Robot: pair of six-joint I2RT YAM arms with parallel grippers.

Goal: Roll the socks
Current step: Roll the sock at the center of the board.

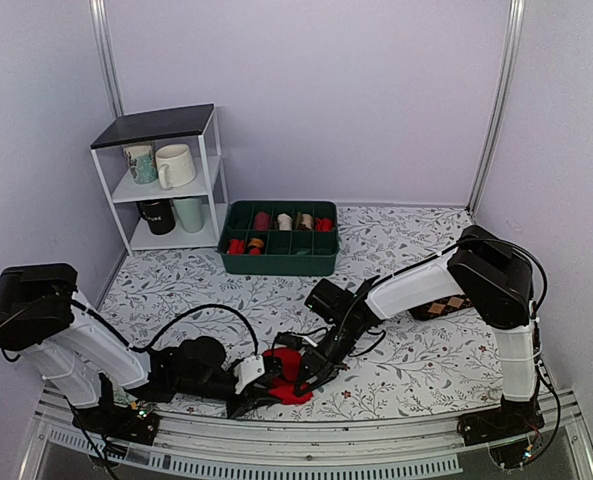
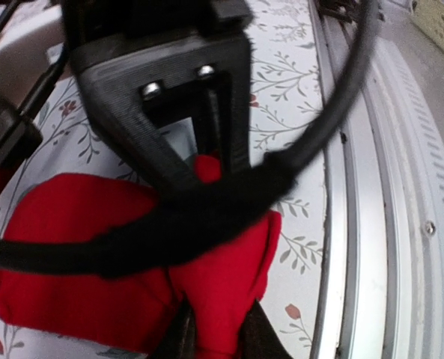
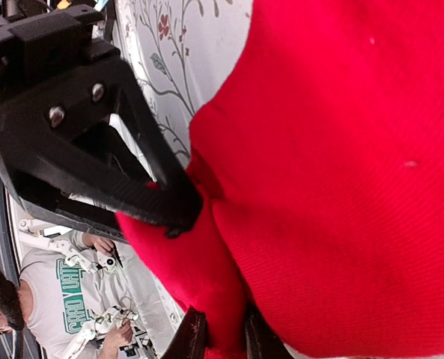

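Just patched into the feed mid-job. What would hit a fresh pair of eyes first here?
The bright red socks, bunched at the near edge of the table. The left claw and the right claw are both pinched on that fabric, coming in from opposite sides. Farther back, a green divided tray holds small rolls, with a white mug shelf at rear left.

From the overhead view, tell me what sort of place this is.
Likely a robot-training booth staged like a home: plain enclosing walls, a floral tablecloth, a shelf of mugs.
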